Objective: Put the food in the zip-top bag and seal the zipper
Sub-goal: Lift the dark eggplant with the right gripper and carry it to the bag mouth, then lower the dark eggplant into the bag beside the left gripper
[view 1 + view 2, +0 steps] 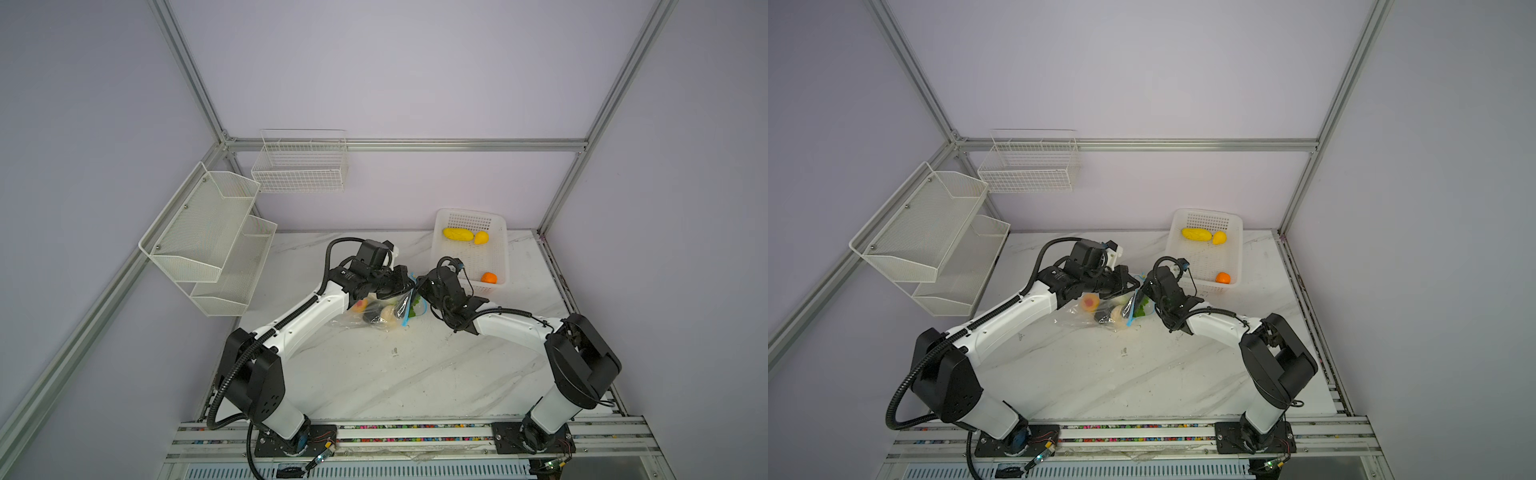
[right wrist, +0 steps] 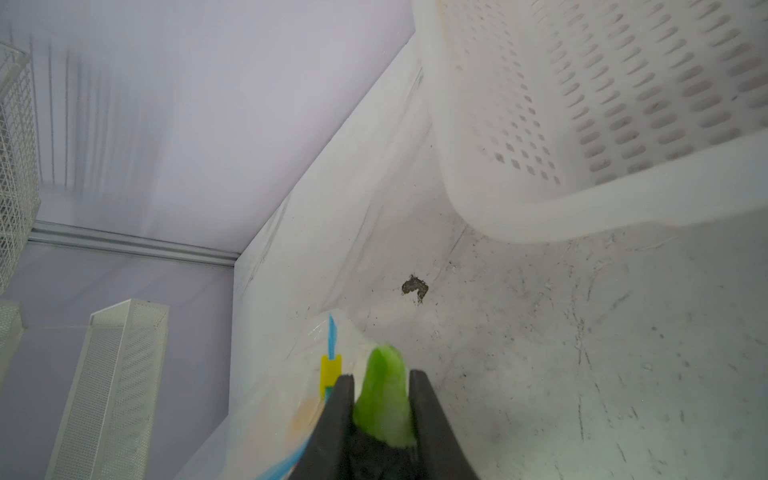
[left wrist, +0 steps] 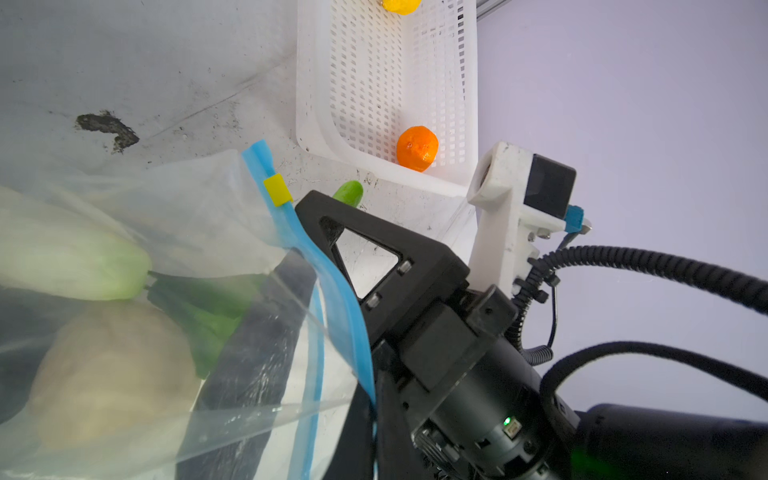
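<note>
Near the middle of the white marble-patterned bench [image 1: 395, 374] lies the crinkly transparent zip-top bag [image 1: 353, 320], its closed end to the left and its mouth turned to the right. The light-blue zipper [image 3: 291, 232] strip runs along that mouth, and its small yellow slider [image 3: 277, 190] sits close to one end.

The left hand [image 1: 409, 283] reaches over the bag from the left. Its fingers are pressed together on the clear film by the far part of the mouth, and they hold that edge up off the bench. Through the plastic show a rounded cream piece [image 3: 116, 374], a white and pale-green vegetable piece [image 3: 75, 257], a dark piece [image 1: 369, 318] and a rounded yellow-and-red piece [image 1: 1089, 302].

The right hand [image 2: 383, 386] comes in from the right and pinches a bright green toy vegetable piece [image 2: 384, 399] between its two black fingers. The green piece is just beside the slider. Whether its tip has passed the mouth cannot be told.

At the far right of the bench stands a white perforated plastic basket [image 1: 469, 218], near the right hand. In its far end a long yellow piece [image 1: 458, 234] lies just beside a small yellow piece [image 1: 481, 237]. A round orange piece [image 1: 489, 278] rests in its near right corner.
</note>
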